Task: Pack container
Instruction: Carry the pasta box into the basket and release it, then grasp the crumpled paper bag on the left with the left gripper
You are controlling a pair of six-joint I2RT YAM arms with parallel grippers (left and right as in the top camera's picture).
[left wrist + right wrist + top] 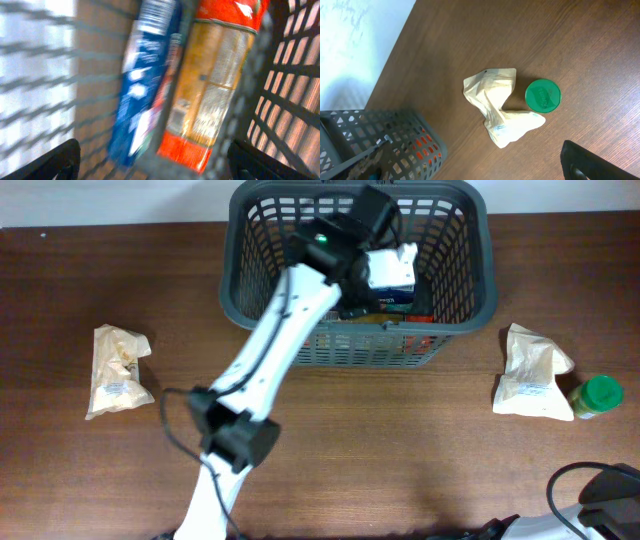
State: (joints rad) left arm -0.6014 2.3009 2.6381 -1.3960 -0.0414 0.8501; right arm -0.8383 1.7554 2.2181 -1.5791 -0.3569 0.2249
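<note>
1. Basket (400, 348) sits at the far middle of the surface (400, 460), already holding a blue carton (142, 85) and an orange packet (210, 85).
2. Left pincer (155, 165) hangs inside it, fingers (60, 162) spread apart, gripping nothing (the view is blurred).
3. Left to pack: a paper bag (118, 370) at left, another bag (530, 370) at right, a green-lidded jar (600, 395).
4. Right pincer (600, 162): open, gripping nothing.

My left arm (270, 340) reaches from bottom edge to top centre, its gripper (152, 162) spread wide. My right arm (600, 495) sits lower right, no fingers showing.
</note>
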